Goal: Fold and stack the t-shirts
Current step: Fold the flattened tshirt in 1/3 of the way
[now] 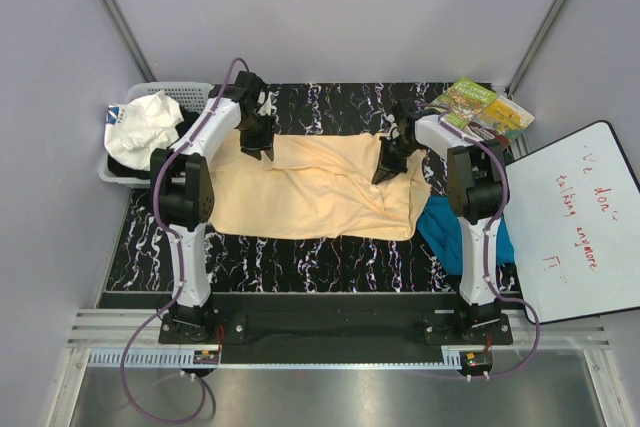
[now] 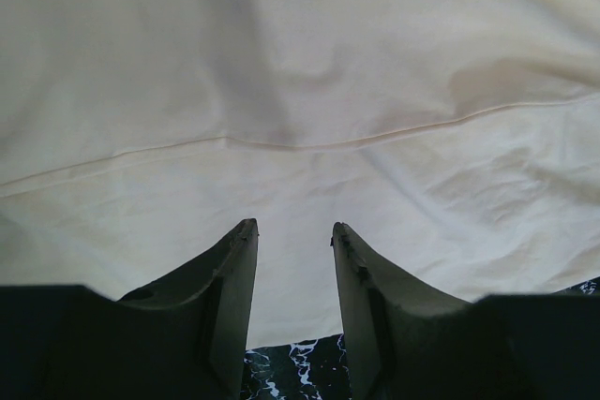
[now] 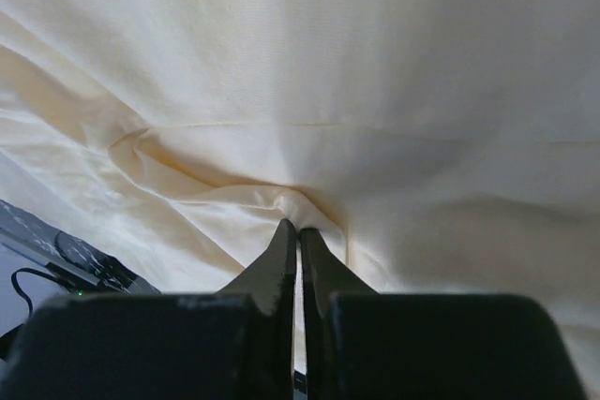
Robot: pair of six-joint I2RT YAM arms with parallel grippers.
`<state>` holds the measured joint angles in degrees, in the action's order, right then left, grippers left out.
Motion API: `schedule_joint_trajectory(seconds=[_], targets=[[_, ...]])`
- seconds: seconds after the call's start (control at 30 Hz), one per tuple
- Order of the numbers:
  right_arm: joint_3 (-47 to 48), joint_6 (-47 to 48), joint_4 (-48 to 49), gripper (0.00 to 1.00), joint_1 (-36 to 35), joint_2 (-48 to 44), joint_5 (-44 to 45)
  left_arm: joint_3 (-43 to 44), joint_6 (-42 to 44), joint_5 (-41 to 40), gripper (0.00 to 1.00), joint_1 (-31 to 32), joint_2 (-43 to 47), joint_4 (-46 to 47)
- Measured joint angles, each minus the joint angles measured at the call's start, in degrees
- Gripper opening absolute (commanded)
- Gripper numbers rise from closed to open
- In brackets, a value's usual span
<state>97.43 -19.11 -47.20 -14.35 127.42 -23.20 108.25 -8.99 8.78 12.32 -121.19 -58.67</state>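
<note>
The large peach-yellow t-shirt lies spread across the middle of the black marbled table. My left gripper hovers over the shirt's left part. In its wrist view the left gripper stands open over the pale cloth, with nothing pinched between the fingers. My right gripper is down on the shirt's right part. Its own camera shows the right gripper shut on a small raised fold of the peach-yellow cloth. The teal-blue t-shirt lies bunched at the right, partly under the right arm.
A white basket with white and dark cloth stands at the back left. Colourful printed packets lie at the back right corner. A whiteboard with red writing leans at the right edge.
</note>
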Motion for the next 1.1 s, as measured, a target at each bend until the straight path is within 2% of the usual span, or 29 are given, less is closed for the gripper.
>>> schedule_joint_trajectory(seconds=[0.23,0.47,0.53,0.6,0.63,0.67,0.77,0.93,0.97,1.0,1.03,1.07,1.1], targets=[[-1.86,0.22,0.13,0.00,-0.02,-1.53,-1.95,0.00,0.00,-0.04,0.42,0.00,0.00,0.00],[-1.99,3.48,-4.00,0.00,-2.25,-7.02,-5.18,-0.04,0.00,-0.04,0.43,0.00,0.00,0.00],[-1.97,4.76,-5.35,0.06,-3.91,-7.98,-6.78,-0.04,-0.02,-0.04,0.43,0.00,-0.02,0.02],[-1.97,6.32,-6.91,0.18,-5.81,-8.09,-8.33,-0.04,-0.02,-0.04,0.47,0.00,-0.07,0.02],[-1.97,6.99,-7.82,0.28,-6.80,-7.89,-9.14,-0.04,-0.02,-0.04,0.49,0.00,-0.07,0.00],[-1.97,7.85,-8.79,0.32,-7.76,-7.67,-9.97,-0.04,-0.02,-0.02,0.57,0.00,-0.09,0.00],[-2.03,8.87,-10.60,0.35,-9.44,-7.45,-11.19,-0.04,-0.09,-0.04,0.68,0.00,-0.09,0.00],[-1.70,8.81,-11.10,0.35,-9.09,-7.45,-8.24,-0.04,-0.02,-0.17,0.71,0.00,-0.09,0.00],[-1.18,8.66,-11.10,0.34,-8.72,-7.45,-6.86,-0.04,0.00,-0.20,0.64,0.00,-0.09,0.02],[-0.39,8.41,-11.13,0.31,-8.26,-7.45,-5.40,-0.04,-0.02,-0.20,0.50,0.00,-0.09,0.00],[0.59,8.11,-10.97,0.19,-7.69,-7.45,-3.98,-0.04,-0.04,-0.24,0.28,0.00,-0.09,0.00],[1.66,7.72,-10.75,0.00,-7.06,-7.45,-2.19,-0.04,-0.09,-0.28,0.00,0.00,-0.09,0.00],[2.91,7.41,-10.64,0.00,-6.38,-7.37,-0.28,-0.02,-0.20,-0.22,0.00,0.00,-0.17,-0.02]])
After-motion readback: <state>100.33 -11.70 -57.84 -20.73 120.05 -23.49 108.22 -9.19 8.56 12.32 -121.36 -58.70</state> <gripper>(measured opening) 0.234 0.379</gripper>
